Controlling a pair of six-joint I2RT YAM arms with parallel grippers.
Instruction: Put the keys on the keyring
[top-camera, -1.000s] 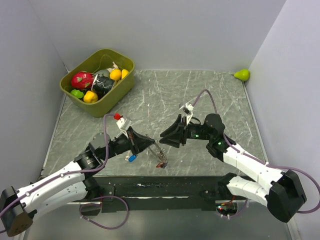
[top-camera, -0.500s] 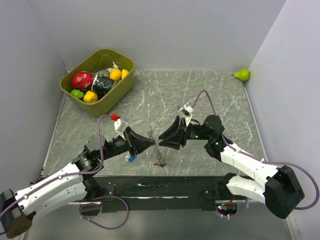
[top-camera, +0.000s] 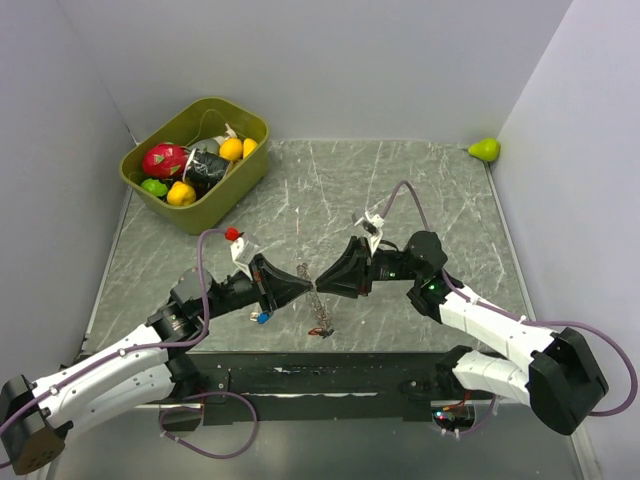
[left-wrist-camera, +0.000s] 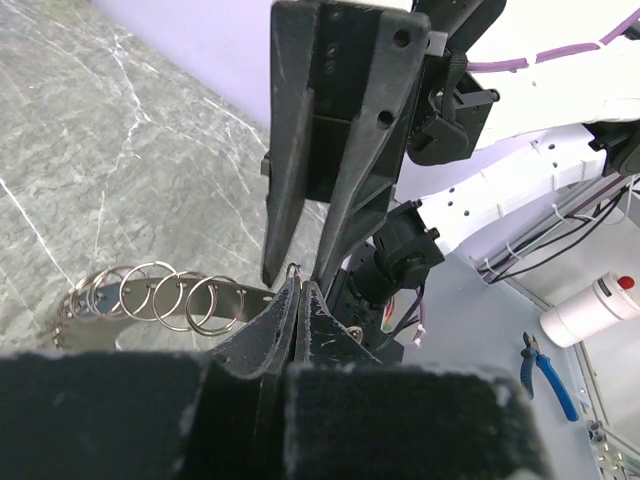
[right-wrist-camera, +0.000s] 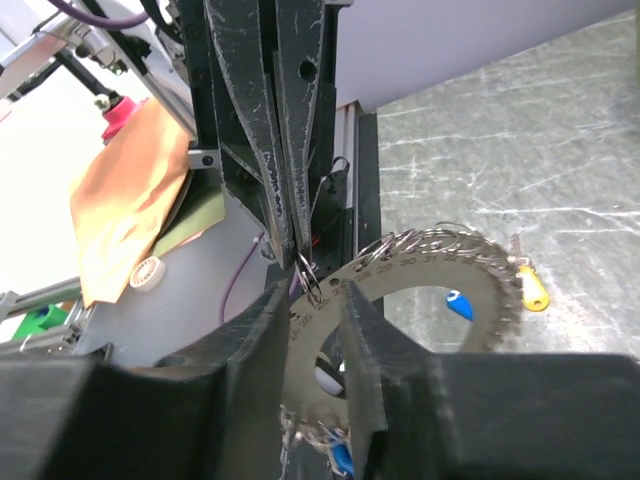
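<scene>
Silvery keyring (right-wrist-camera: 420, 268) hung over the table (top-camera: 420, 190), pinched tight by the left gripper (left-wrist-camera: 300, 300). The right gripper (right-wrist-camera: 315, 300), fingers somewhat apart, straddled it. Seemingly a regrasp, calling next for a square close. A blue key (top-camera: 263, 318) lay below, unthreaded.

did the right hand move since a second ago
Yes: the right hand has moved just slightly, staying close to the left hand holding the keyring.

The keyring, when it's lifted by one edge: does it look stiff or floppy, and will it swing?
The keyring has a flat metal band that looks stiff, so it probably keeps its shape. Its small split rings sit loose along the rim and would likely flop. Pinched at one point by the left claw, it may pivot and dangle.
</scene>
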